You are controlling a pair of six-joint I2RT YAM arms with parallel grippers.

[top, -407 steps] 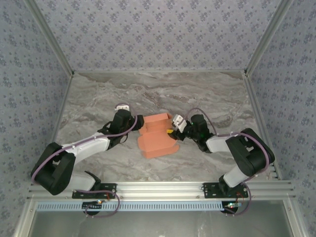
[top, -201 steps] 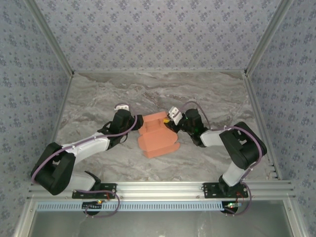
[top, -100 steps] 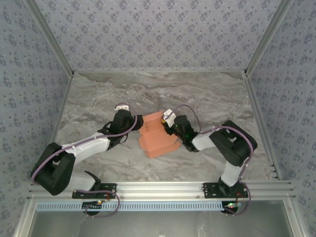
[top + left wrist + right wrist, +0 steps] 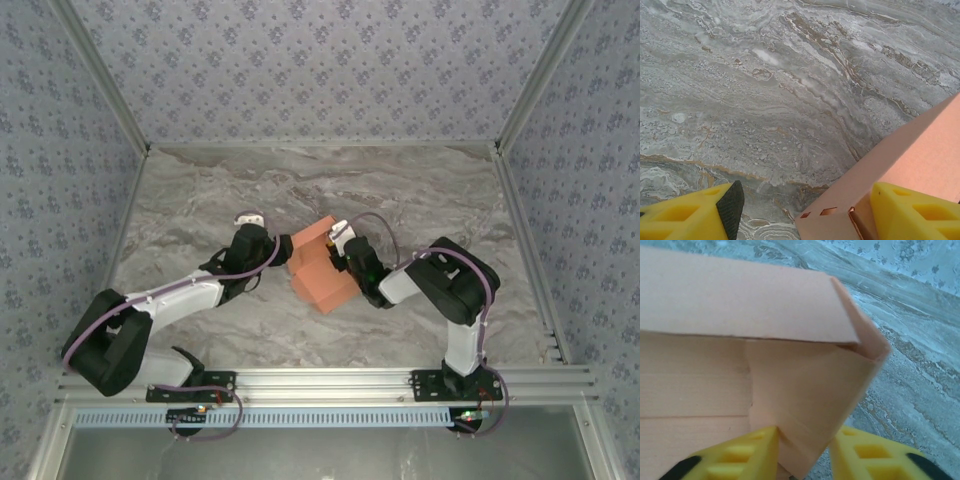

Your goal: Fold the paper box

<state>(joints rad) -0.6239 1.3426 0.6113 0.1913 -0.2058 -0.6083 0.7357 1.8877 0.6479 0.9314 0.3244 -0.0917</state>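
The salmon-orange paper box (image 4: 322, 278) lies mid-table, partly folded, with walls raised. My left gripper (image 4: 280, 258) is at its left side. In the left wrist view that gripper (image 4: 805, 200) is open wide around a corner of the box (image 4: 920, 155): the right finger (image 4: 915, 212) is against the wall and the left finger (image 4: 690, 217) stands clear over bare table. My right gripper (image 4: 338, 252) presses in from the box's right. In its wrist view the gripper (image 4: 805, 437) is open, with a folded flap of the box (image 4: 805, 390) between its fingers, touching the left finger (image 4: 740, 455).
The marble tabletop (image 4: 200, 200) has free room behind and on both sides of the box. Patterned walls (image 4: 320, 70) close in the back and sides. An aluminium rail (image 4: 320, 382) carrying both arm bases runs along the near edge.
The right arm swung left into the box and pushed it, and the box turned and drew together into a more compact shape. Its jaws narrowed. The left arm barely moved.
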